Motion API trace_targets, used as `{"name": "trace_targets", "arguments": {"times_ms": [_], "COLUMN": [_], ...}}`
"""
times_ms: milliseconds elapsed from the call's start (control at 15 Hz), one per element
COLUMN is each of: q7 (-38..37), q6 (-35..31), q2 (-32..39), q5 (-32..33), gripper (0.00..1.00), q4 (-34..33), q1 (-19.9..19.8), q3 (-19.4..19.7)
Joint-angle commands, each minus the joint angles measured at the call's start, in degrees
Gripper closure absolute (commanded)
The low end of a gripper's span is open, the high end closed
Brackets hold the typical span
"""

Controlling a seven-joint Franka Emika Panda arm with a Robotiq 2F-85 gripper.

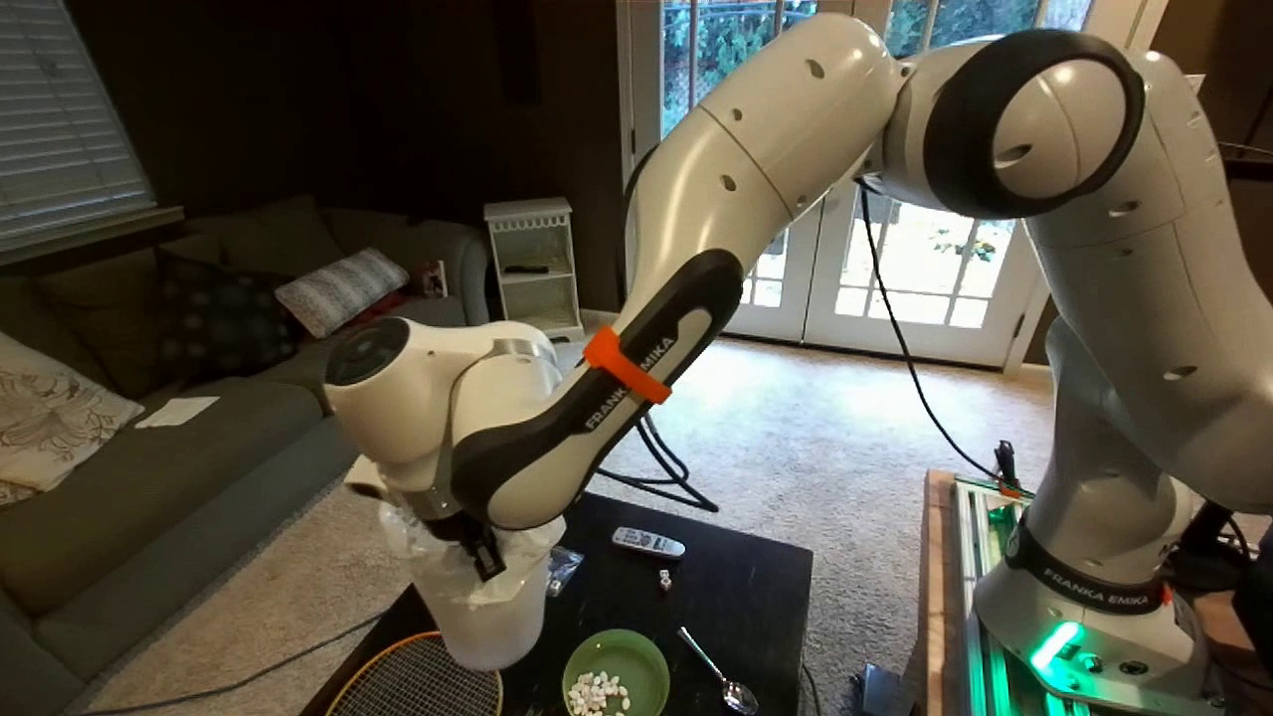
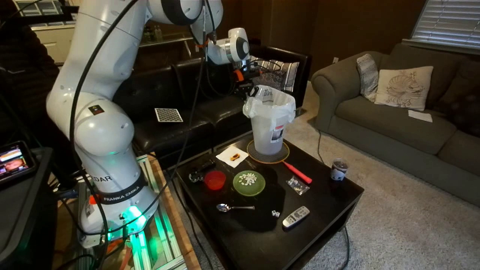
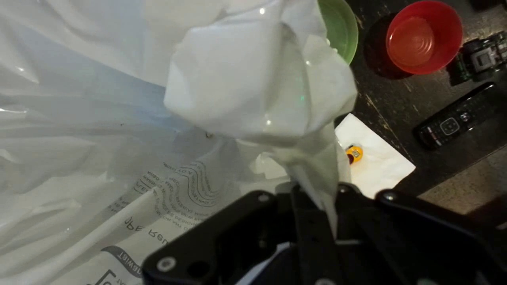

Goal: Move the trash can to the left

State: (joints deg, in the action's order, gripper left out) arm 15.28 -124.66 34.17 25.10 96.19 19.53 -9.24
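Note:
The white trash can, with a crinkled translucent bag liner over its rim, shows in both exterior views (image 1: 487, 626) (image 2: 264, 131). It tilts slightly and appears raised above the table, over or near the racket. My gripper (image 1: 485, 557) is at the can's rim; it also shows in an exterior view (image 2: 250, 91). In the wrist view the gripper (image 3: 319, 198) is shut with a fold of the liner (image 3: 237, 87) pinched between its fingers. The liner fills the left of that view and hides the can's wall and the fingertips' very ends.
The dark coffee table (image 2: 255, 240) holds a racket (image 2: 298, 173), a green bowl (image 2: 249, 191) with white pieces, a red bowl (image 2: 215, 180), a spoon (image 2: 240, 207), a grey remote (image 2: 296, 216), a cup (image 2: 338, 170) and a napkin (image 2: 225, 156). A black remote (image 3: 451, 118) lies near the edge. Sofas stand around.

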Motion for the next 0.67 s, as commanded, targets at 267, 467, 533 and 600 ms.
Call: {"name": "trace_targets", "arguments": {"times_ms": [267, 467, 533, 600], "q7": [5.9, 7.7, 7.8, 6.8], "q6": [2.6, 2.1, 2.6, 2.4], "q2": [5.2, 7.4, 7.7, 7.9], "q5": [1.0, 1.3, 0.2, 0.1], "gripper": [0.96, 0.99, 0.99, 0.99], "q4": [-7.0, -9.0, -8.3, -7.5], "q1": [0.9, 1.2, 0.6, 0.5], "q3": [-0.3, -0.7, -0.9, -0.6]}}
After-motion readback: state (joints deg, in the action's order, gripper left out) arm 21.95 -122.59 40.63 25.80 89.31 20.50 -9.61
